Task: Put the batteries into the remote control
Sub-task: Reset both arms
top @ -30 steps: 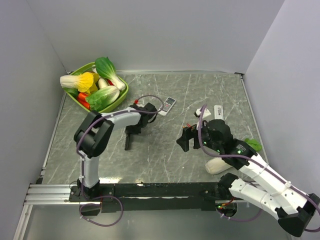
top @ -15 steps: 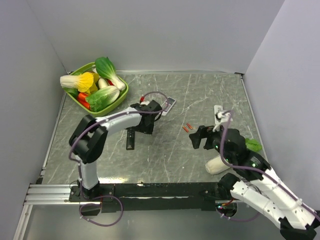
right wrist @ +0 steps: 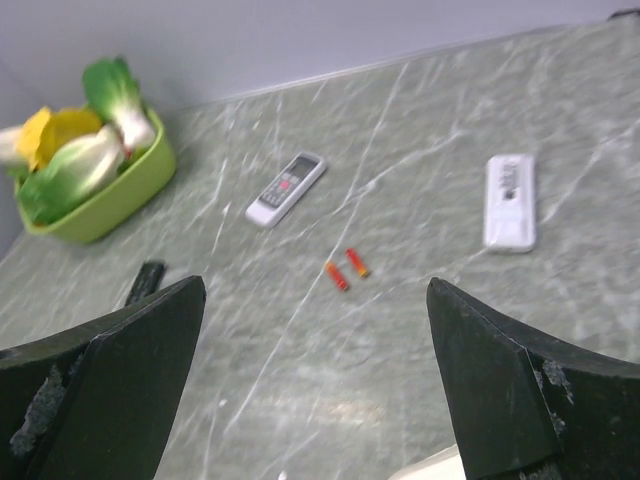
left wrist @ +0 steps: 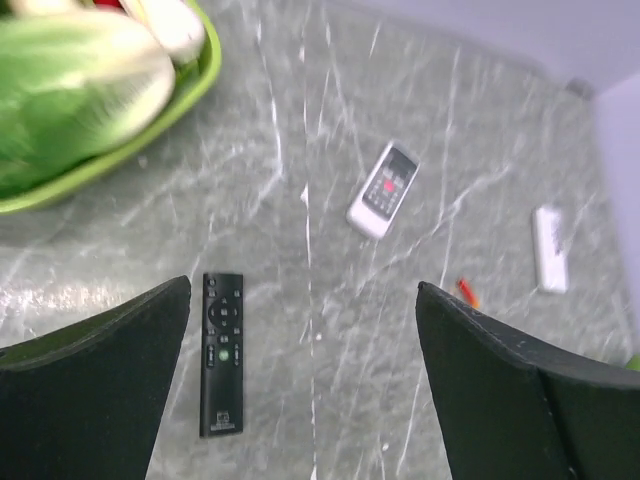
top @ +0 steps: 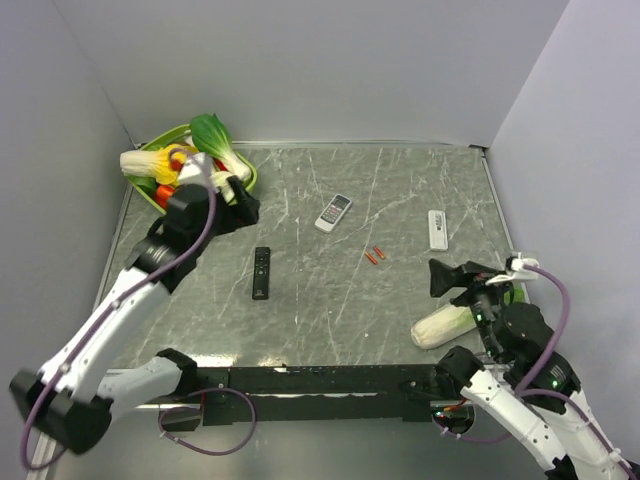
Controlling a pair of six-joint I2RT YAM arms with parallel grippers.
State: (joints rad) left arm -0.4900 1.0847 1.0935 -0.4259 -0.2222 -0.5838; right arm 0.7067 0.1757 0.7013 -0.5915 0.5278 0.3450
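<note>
Two orange-red batteries lie side by side on the marble table, also in the right wrist view as batteries; one battery shows in the left wrist view. A black remote lies buttons up. A grey remote and a white remote lie farther back. My left gripper hangs open and empty near the basket. My right gripper is open and empty, raised at the near right.
A green basket of toy vegetables stands at the back left corner. A toy napa cabbage lies near the front right, beside the right arm. Grey walls close in the table on three sides.
Both arms have drawn back from the table's middle, left toward the basket, right toward the near right. The left gripper opened and left the black remote lying on the table.
</note>
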